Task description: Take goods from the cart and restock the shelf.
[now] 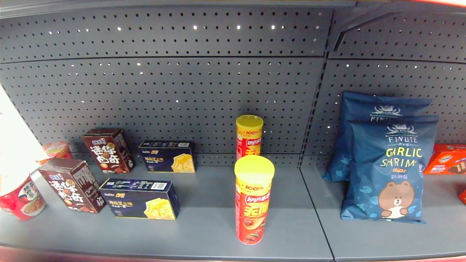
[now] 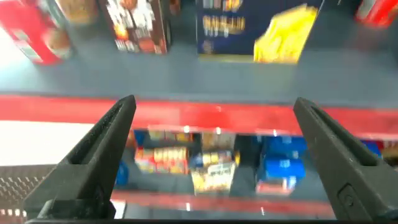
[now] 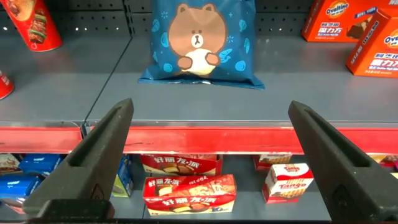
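On the grey shelf [image 1: 218,236], near its middle, two red chip cans [image 1: 253,203] stand upright, one at 12 o'clock behind the other. At their 9 o'clock lie two navy boxes [image 1: 143,198]. Two brown boxes [image 1: 72,185] stand further out, and cups [image 1: 22,198] sit beyond them. At 3 o'clock two blue bags [image 1: 389,174] lean on the back panel, with orange boxes [image 1: 446,158] past them. Before the shelf's red front edge hover the left gripper [image 2: 214,102] and right gripper [image 3: 210,104], jaws spread wide and holding nothing.
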You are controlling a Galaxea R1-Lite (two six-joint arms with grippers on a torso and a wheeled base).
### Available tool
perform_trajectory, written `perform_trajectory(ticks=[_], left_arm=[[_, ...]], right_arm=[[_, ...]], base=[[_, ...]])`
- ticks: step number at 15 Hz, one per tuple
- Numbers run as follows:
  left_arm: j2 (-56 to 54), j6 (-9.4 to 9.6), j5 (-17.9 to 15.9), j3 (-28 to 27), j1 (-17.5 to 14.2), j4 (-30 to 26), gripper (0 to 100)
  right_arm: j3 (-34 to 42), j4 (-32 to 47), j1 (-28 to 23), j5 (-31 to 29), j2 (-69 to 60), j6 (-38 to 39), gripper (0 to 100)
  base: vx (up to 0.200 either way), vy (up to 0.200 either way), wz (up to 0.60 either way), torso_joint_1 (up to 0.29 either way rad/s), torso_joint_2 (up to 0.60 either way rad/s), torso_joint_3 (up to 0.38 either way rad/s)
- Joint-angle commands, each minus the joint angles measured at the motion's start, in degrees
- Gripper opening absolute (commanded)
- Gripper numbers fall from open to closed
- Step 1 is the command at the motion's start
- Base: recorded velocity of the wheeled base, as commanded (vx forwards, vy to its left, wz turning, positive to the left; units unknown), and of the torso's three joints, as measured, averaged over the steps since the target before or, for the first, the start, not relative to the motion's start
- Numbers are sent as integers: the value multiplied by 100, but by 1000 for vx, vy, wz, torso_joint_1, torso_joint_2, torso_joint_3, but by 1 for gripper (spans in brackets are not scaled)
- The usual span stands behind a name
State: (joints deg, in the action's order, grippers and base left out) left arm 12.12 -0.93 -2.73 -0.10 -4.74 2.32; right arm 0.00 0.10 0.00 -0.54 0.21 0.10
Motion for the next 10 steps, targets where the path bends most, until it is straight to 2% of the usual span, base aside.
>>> perform_trajectory(ticks=[1,2,3,4,5,7,8,9,10], left_arm=[[643,75,-676,1,237,32,100],[546,31,-1300,-25,281,14,100],[379,14,-1608,-69,246,-38,100],[230,-92,-1590,-157,17,-267,100],[203,-92,-1423,-219,-88,-425,100],[54,-4,-870,-254,-378,-522,100],[-148,22,-193,-254,-466,-530,100],[-113,14,203,-254,-466,-530,100],[-60,-30,739,-228,-449,-495,100]], right_arm=[[0,-1,0,1,-3,-1,100],[0,-1,0,1,-3,-1,100],[0,-1,0,1,-3,-1,100],[0,-1,0,1,-3,-1,100],[0,-1,0,1,-3,-1,100],[0,-1,0,1,-3,-1,100],[0,-1,0,1,-3,-1,100],[0,-1,0,1,-3,-1,100],[0,-1,0,1,-3,-1,100]], base=[[0,0,0,0,0,0],[0,0,0,0,0,0],[0,0,0,0,0,0],[0,0,0,0,0,0],[0,0,0,0,0,0],[0,0,0,0,0,0],[0,0,0,0,0,0],[0,0,0,0,0,0],[0,0,0,0,0,0]])
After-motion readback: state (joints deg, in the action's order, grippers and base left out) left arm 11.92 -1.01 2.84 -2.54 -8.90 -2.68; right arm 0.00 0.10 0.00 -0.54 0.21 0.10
